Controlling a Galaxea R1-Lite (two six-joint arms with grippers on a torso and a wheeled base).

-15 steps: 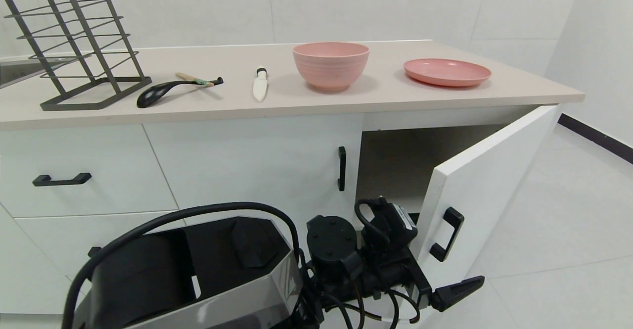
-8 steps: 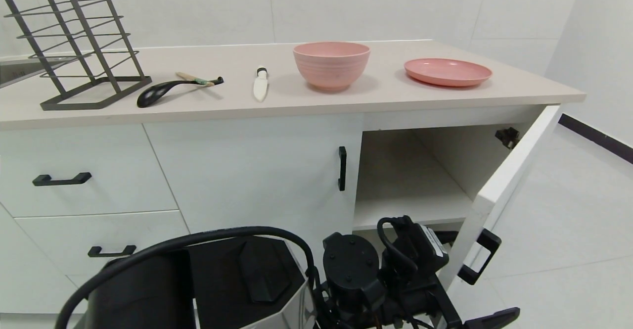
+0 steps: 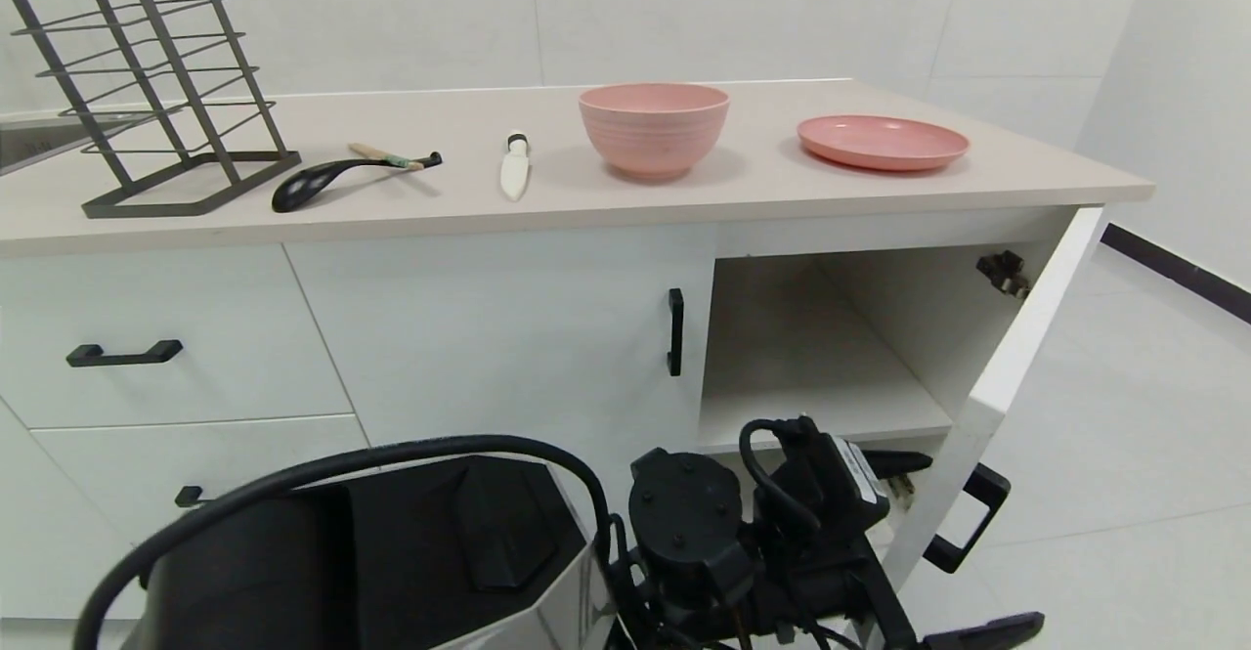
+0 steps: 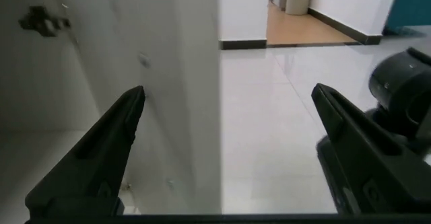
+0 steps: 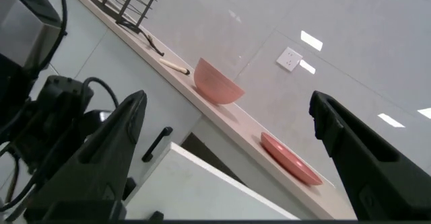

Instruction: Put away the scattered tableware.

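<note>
The plate [image 3: 883, 142] sits on the tabletop [image 3: 743, 191] right above the open cabinet [image 3: 811, 357], with the bowl [image 3: 653, 127] just to its left. All the tableware lies up and far from both sets of jaws, which hang low by the cabinet door [image 3: 997, 386]. Farther left, the knife [image 3: 514, 166] has its long axis running near to far. The spoon [image 3: 323, 179] runs left to right beside the rack [image 3: 147, 83]. The left jaws are spread wide on nothing, facing the door's inner face and the floor beyond. The right jaws, also spread wide and empty, tilt up toward bowl and plate. That arm looks better placed for the plate, once it has risen above the tabletop's near edge.
</note>
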